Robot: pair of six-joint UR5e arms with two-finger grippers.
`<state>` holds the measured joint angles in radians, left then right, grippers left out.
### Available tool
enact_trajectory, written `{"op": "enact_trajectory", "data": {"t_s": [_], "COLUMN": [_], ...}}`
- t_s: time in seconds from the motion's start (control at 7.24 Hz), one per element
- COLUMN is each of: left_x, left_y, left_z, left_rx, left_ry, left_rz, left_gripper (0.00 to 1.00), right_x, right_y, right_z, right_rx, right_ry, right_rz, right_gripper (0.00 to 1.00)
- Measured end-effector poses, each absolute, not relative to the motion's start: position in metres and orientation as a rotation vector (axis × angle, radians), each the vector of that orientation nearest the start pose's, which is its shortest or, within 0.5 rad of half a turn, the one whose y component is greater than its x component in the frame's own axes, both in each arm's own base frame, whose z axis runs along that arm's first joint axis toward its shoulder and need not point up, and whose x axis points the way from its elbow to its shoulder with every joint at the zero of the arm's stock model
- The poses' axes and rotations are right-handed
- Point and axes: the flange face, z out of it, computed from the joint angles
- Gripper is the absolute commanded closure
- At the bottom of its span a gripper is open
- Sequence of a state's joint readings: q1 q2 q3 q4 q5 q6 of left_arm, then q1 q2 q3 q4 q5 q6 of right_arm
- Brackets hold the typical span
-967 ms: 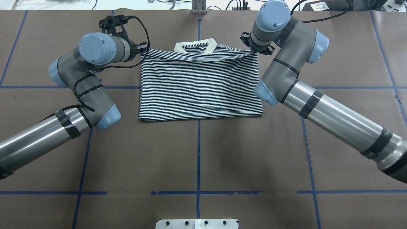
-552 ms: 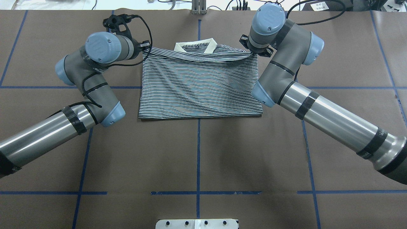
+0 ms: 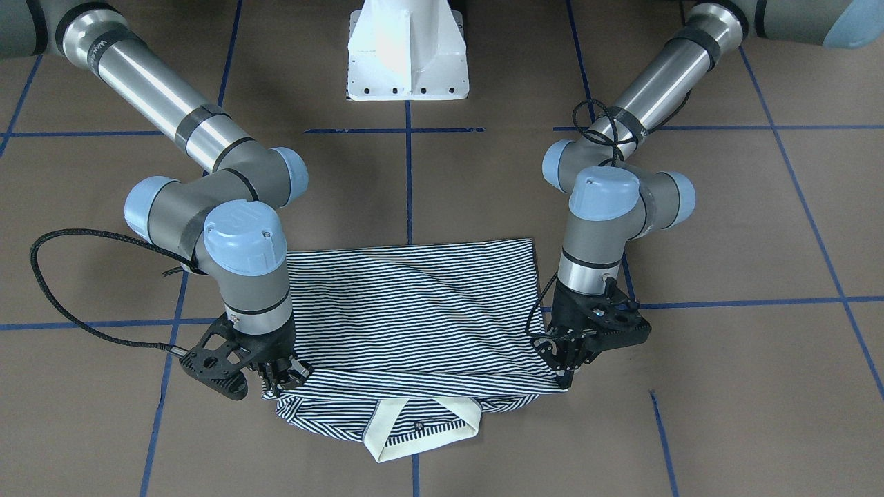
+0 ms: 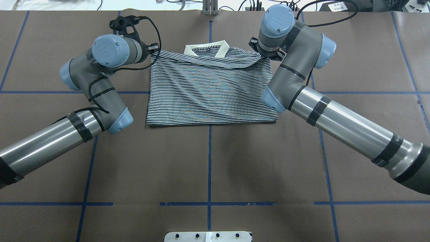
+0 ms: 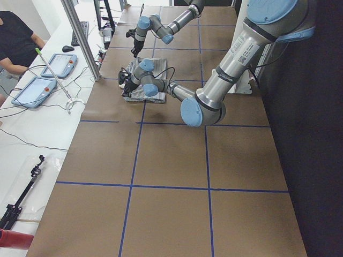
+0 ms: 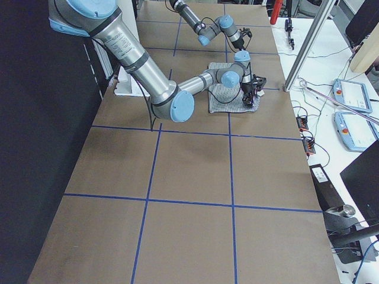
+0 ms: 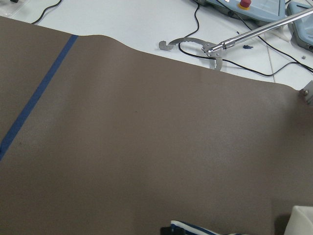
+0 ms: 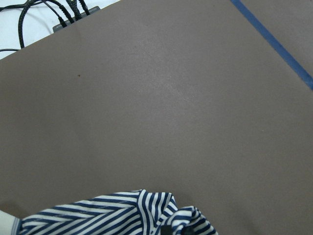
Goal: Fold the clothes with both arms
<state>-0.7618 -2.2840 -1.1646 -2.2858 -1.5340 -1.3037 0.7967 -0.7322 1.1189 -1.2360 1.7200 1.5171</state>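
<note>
Shirt (image 4: 208,97) lies folded at the table's (image 4: 268,168) far middle, with its collar (image 3: 378,436) near the far edge and bare surface on the other sides. Left gripper (image 3: 565,373) and right gripper (image 3: 280,376) each pinch a corner of the raised fold. Overhead, the wrists hide the fingertips. Both arms have edged inward, and the fold sags more.
</note>
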Motion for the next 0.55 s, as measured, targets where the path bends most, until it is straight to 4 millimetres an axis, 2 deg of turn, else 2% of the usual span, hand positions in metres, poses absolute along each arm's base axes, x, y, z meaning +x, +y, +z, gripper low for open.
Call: {"op": "enact_trajectory", "data": {"t_s": [0.28, 0.41, 0.55], "left_x": [0.472, 0.468, 0.464], "left_y": [-0.64, -0.636, -0.633], "left_z": [0.336, 0.344, 0.346], "left_rx": [0.552, 0.566, 0.577], "left_ry": [0.911, 0.937, 0.963], "left_rz": [-0.468, -0.465, -0.461], "left_gripper": [0.83, 0.83, 0.83], "right_x": [-0.487, -0.485, -0.481], "right_y": [-0.668, -0.667, -0.658], "right_z": [0.301, 0.294, 0.286], "right_rx": [0.177, 0.181, 0.187], "right_ry": [-0.739, -0.752, -0.778], "right_rz": [0.654, 0.654, 0.65], "right_gripper": [0.46, 0.42, 0.41]}}
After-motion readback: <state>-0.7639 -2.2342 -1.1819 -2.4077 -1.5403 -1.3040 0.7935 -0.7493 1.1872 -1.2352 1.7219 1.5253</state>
